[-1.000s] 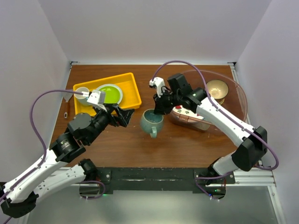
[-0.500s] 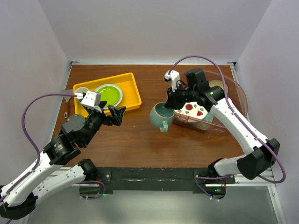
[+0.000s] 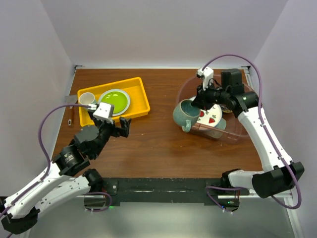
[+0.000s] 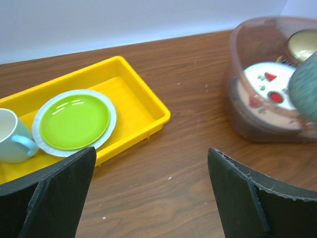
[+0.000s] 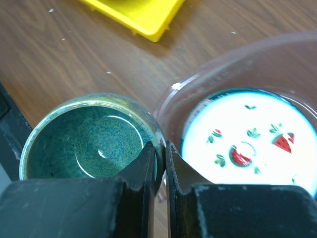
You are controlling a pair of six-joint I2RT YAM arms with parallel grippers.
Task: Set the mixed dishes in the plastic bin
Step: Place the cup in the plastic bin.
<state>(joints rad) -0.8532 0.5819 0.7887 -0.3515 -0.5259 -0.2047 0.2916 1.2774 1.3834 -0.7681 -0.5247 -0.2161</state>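
Grey-green mug (image 3: 186, 112) is clamped at its rim in the right hand (image 5: 159, 151), the plastic bin (image 3: 246, 130) just beside that hand; the left hand (image 3: 124, 125) is spread apart.

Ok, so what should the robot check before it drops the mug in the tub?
1. Right gripper pinching the mug by its rim: ok.
2. Mug fully over the plastic bin: not ok, it hangs at the bin's rim.
3. Free spot inside beside the white plate: cannot tell.
4. Left gripper out of the way: ok, open over the table near the yellow tray.
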